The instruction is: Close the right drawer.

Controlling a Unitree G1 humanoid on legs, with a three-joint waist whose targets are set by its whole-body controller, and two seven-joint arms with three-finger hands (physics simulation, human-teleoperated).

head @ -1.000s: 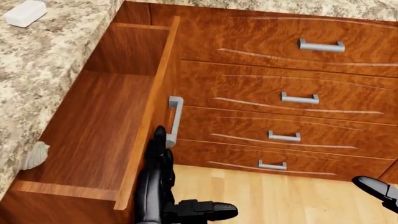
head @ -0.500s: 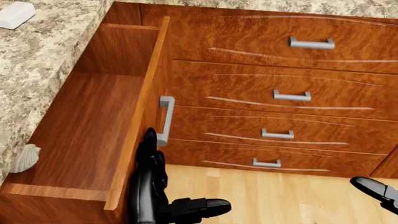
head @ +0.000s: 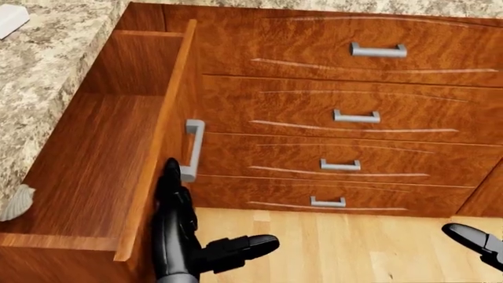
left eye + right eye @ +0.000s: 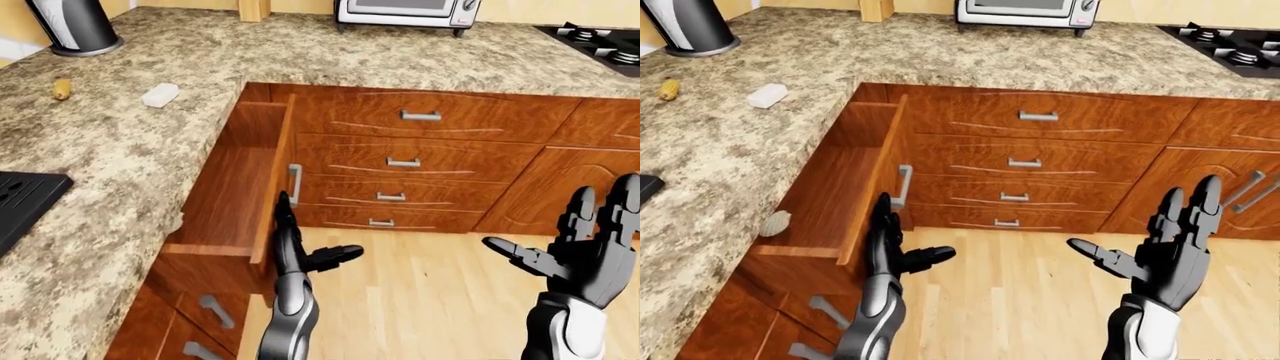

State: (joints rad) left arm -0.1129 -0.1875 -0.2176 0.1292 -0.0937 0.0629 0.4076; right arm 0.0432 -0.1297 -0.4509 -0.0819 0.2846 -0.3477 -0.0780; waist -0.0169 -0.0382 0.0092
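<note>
The open drawer (image 3: 86,165) stands pulled far out from the cabinet under the left counter, and its wooden inside is bare but for a pale shell-like object. Its front panel (image 3: 161,135) carries a vertical grey handle (image 3: 193,150). My left hand (image 3: 206,207) is open, its fingers (image 3: 171,177) laid flat along the drawer front just below the handle and its thumb pointing right. My right hand (image 4: 1160,240) hangs open over the floor at the right, palm down, touching nothing.
A bank of shut drawers (image 4: 400,161) fills the cabinet face right of the open one, beside a cabinet door (image 4: 560,180). A pale shell-like object (image 3: 17,203) sits at the drawer's lower left. The granite counter (image 4: 120,150) holds a white block (image 4: 160,94). Below is wooden floor (image 4: 420,300).
The whole head view has slid left, so the camera moved right. My left hand stays against the drawer front by the handle. The right hand has hardly moved.
</note>
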